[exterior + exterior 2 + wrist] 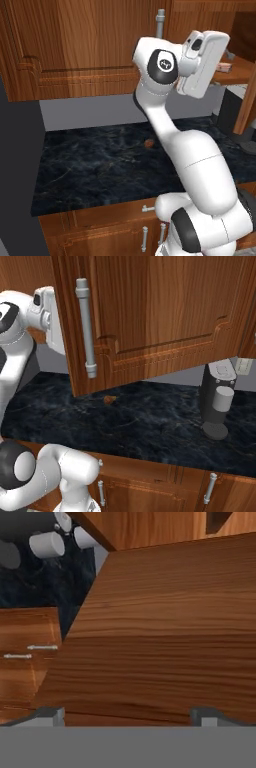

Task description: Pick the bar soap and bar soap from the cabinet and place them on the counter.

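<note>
Left base view, bar soap (224, 65) on cabinet (75, 45) shelf, jaws wide apart, holding nothing

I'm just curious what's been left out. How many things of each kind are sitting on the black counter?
Small brown lump: 1
Dark grey machine: 1
Total: 2

Blocking: my view shows the cabinet (165, 316) door swung open over the counter (150, 431).
Passable: counter stretch between brown lump (108, 399) and dark appliance (217, 401).
</note>
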Robot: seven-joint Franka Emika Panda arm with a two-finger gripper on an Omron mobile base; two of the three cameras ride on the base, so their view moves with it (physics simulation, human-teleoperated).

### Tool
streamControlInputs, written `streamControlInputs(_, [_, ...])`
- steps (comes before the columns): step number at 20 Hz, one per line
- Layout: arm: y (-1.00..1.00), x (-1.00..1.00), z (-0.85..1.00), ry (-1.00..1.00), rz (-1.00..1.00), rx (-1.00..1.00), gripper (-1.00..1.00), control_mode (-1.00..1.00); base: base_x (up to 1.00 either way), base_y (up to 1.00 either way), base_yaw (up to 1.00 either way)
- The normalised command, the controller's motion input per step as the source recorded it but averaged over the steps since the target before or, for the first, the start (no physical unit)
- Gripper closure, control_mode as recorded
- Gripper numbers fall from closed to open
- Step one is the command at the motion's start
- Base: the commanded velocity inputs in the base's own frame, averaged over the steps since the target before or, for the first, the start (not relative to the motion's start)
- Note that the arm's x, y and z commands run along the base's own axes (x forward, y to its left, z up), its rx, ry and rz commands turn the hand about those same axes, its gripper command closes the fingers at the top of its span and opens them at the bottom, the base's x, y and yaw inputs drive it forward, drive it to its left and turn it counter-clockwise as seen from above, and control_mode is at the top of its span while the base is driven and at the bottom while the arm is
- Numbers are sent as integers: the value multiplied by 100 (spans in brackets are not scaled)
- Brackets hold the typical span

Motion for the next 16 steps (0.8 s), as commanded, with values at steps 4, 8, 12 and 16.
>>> streamControlInputs(4, [-25, 0, -2, 1, -14, -13, -100, -100, 0, 0, 0])
streamControlInputs(8, [-19, 0, -2, 4, -15, -10, -100, -100, 0, 0, 0])
streamControlInputs(12, [-27, 0, 0, 6, -13, -2, -100, -100, 0, 0, 0])
streamControlInputs(16, [-34, 0, 0, 3, -13, 0, -100, -100, 0, 0, 0])
